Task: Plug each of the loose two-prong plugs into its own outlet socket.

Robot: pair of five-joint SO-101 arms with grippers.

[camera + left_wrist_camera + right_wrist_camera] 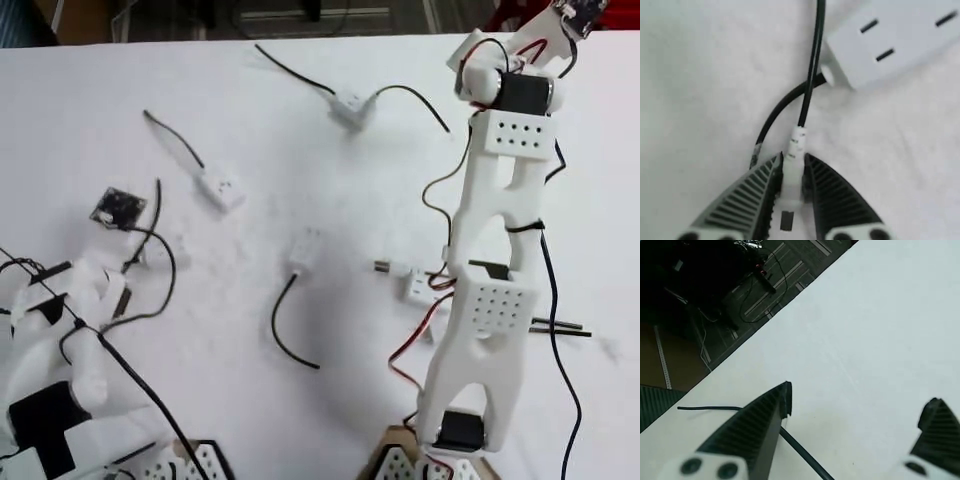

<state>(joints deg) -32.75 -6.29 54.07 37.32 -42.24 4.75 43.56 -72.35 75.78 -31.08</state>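
Left gripper (792, 159): clamped on a white plug (794, 145), low over the desk (700, 75).
Plug cable (813, 65): black, running away from the gripper.
Outlet socket (890, 40): white, three slots showing, lying on the desk near the held plug, not touching it.
Right gripper (860, 399): jaws wide apart, holding nothing, above the desk's far edge.
Loose cable (805, 453): black, beneath the right gripper.
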